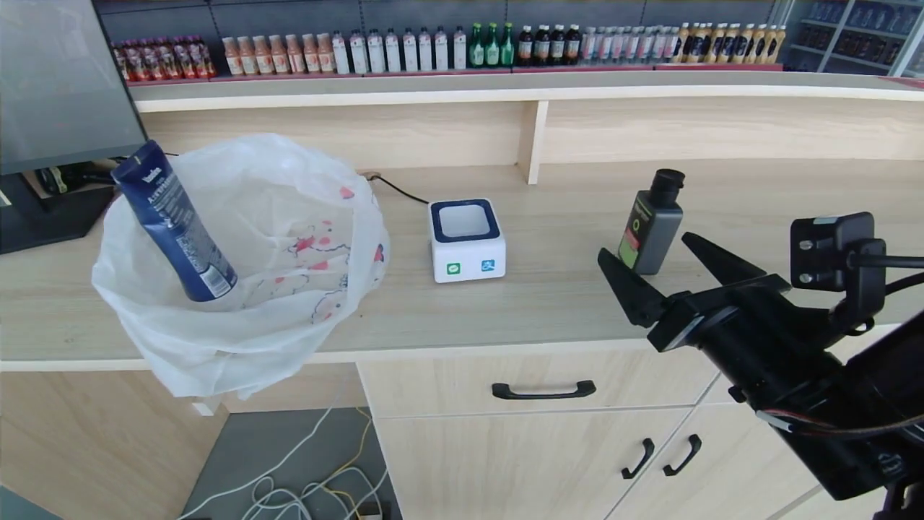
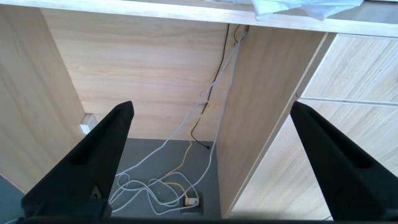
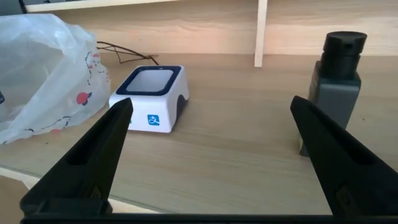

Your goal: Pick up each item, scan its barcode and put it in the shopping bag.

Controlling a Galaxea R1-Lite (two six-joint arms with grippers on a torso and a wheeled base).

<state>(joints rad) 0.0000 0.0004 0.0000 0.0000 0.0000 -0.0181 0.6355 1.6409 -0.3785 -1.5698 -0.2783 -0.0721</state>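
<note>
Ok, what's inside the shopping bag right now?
A dark blue tube leans tilted inside the shopping bag, its upper end poking above the rim. The bag's bottom is covered by its own folds, so anything lying low there cannot be seen.

The left gripper hangs below the table edge, its fingers spread apart. Between them, white and yellow cables lie on the grey floor by a wooden panel. The shopping bag overhangs the table.
</note>
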